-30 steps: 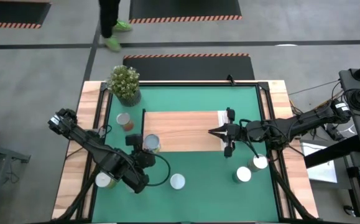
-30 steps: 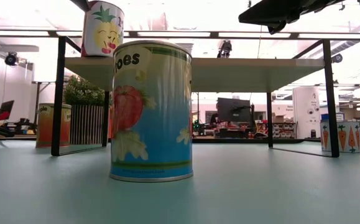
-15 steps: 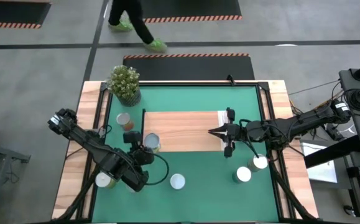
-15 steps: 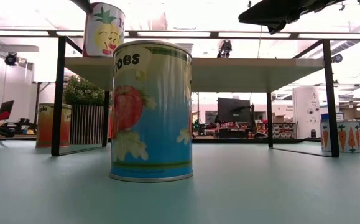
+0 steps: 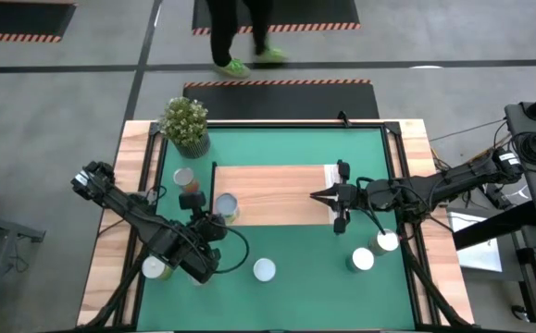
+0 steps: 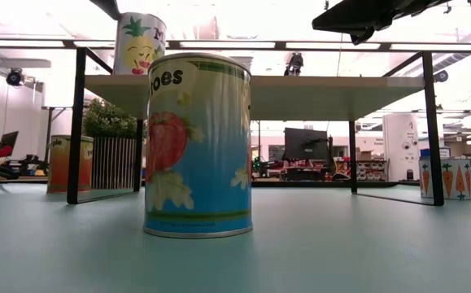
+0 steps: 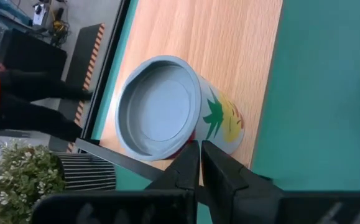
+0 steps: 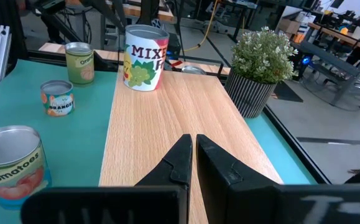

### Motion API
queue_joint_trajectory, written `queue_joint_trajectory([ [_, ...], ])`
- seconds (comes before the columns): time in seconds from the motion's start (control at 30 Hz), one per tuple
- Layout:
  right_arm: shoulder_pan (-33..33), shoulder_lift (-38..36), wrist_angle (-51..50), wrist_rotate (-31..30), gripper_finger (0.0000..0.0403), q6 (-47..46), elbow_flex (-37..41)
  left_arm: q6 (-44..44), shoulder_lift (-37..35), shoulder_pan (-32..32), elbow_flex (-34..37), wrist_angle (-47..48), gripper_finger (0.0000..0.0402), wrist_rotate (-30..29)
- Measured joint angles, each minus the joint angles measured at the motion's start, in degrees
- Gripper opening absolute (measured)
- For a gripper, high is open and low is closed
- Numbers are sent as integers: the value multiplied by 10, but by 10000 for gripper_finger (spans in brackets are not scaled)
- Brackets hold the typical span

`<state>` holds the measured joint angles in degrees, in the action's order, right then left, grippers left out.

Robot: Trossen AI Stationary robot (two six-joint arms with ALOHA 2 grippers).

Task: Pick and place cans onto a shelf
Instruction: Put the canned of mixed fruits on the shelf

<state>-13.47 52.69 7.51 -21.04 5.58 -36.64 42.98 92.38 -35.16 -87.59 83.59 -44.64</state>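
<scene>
The shelf (image 5: 277,194) is a light-wood board on a black frame, standing over the green mat. One can with a pineapple label (image 5: 226,205) stands upright on the board's near left corner; it also shows in the low view (image 6: 141,42) and in the left wrist view (image 7: 167,106). My left gripper (image 5: 214,220) is shut, with its fingertips (image 7: 198,149) at that can's side wall. My right gripper (image 5: 316,196) is shut and empty above the shelf's right end (image 8: 167,118). Other cans stand on the mat: a tomato can (image 5: 264,269), an orange one (image 5: 183,178), one under the left arm (image 5: 156,268) and two at the right (image 5: 374,252). My left gripper's shut fingertips stand right at the pineapple can's side wall (image 7: 195,134), high on the side facing the table's near left. They come down at a slant from that side. I cannot tell whether they touch it. The can stands upright on the board on its own base.
A potted plant (image 5: 185,123) stands at the mat's far left corner. The shelf's black legs (image 6: 76,122) reach down to the mat. The tomato can (image 6: 196,146) stands close to the low camera. A person walks on the floor beyond the table (image 5: 240,37).
The pineapple can has shifted a little along the board, toward the far right, and stays upright. My left gripper has come round to the can's near left side. The person behind the table has walked to the right.
</scene>
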Motion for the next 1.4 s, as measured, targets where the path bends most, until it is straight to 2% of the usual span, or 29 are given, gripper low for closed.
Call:
queue_joint_trajectory([
  [0.27, 0, 0, 0, 0, 13, 0, 0, -1, 0, -2, -4, -6, 0, 1],
  [0.47, 0, 0, 0, 0, 13, 0, 0, -53, 0, -6, -51, -22, 0, -2],
  [0.53, 0, 0, 0, 0, 13, 0, 0, -76, 0, -5, -67, -22, 0, -29],
  [0.63, 0, 0, 0, 0, 13, 0, 0, -95, 0, 4, -78, -24, 0, -99],
  [0.7, 0, 0, 0, 0, 13, 0, 0, -99, -1, 13, -79, -22, 0, -119],
  [0.97, 0, 0, 0, 0, 13, -2, 0, -92, 1, 46, -62, -26, 0, -114],
  [1.4, 0, 0, 0, 0, 13, -2, 0, -53, 2, 47, -27, -38, 0, -113],
])
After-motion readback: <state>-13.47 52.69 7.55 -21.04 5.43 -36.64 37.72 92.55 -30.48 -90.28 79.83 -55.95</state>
